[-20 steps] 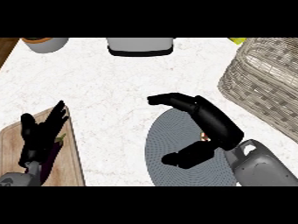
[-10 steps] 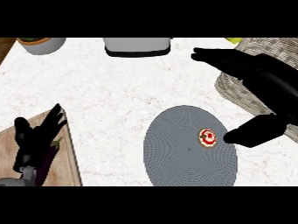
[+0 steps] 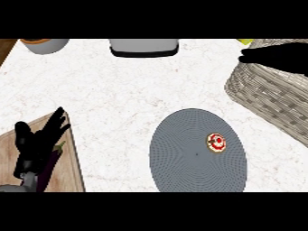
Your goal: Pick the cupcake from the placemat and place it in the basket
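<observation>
Our left hand [image 3: 41,137] rests open, fingers up, over the wooden cutting board [image 3: 9,167] at the lower left. The cupcake [image 3: 216,142] sits on the round grey placemat [image 3: 183,158], toward its right side. Our right hand [image 3: 283,56] shows dark above the wicker basket [image 3: 276,103]; whether its fingers are spread or curled, we cannot tell.

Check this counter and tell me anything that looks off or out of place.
One mismatch: the right robot hand is up over the basket, yet the cupcake sits on the grey placemat, not in that hand. The left robot hand rests open over the wooden board. Nothing looks spilled or damaged.
</observation>
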`<move>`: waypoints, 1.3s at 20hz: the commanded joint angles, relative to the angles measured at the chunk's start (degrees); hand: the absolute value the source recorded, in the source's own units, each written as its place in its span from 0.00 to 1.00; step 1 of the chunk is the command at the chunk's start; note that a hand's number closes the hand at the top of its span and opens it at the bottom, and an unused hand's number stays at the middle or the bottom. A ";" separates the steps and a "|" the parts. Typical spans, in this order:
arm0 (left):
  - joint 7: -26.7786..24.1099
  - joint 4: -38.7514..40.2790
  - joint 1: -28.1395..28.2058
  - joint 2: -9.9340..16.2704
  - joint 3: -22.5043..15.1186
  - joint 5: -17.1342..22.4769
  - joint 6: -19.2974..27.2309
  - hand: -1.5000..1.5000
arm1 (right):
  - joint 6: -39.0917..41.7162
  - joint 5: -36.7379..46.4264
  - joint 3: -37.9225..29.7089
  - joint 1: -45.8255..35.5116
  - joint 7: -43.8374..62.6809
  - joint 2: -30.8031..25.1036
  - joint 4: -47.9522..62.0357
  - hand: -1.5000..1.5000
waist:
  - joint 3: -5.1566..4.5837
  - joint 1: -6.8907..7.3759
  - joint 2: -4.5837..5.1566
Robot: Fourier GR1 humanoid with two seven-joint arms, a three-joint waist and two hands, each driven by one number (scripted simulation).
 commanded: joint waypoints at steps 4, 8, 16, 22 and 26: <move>4.93 -0.83 5.73 -0.82 -1.67 0.09 0.11 0.50 | 8.06 -4.58 -3.50 0.48 1.40 -4.41 0.57 0.00 | -0.53 0.98 0.72; 1.19 3.87 6.11 -3.04 -2.00 -1.17 0.13 0.50 | 7.93 -7.22 -4.27 2.88 2.19 -4.35 -1.26 0.00 | -0.57 0.29 0.86; 0.99 3.32 6.33 -1.80 -0.43 -1.25 -1.63 0.50 | 1.31 0.85 -0.40 9.67 3.41 4.58 -5.53 0.00 | -0.52 0.90 1.08; 3.34 0.36 7.87 -2.34 -0.69 -1.46 -1.08 0.50 | -1.78 8.28 2.97 14.70 3.23 9.01 -8.14 0.00 | -0.48 1.07 0.98; 3.21 2.26 4.49 -3.98 -1.62 -3.25 -0.46 0.50 | -1.40 15.32 5.60 13.20 1.36 11.20 -3.65 0.00 | -0.52 1.52 1.28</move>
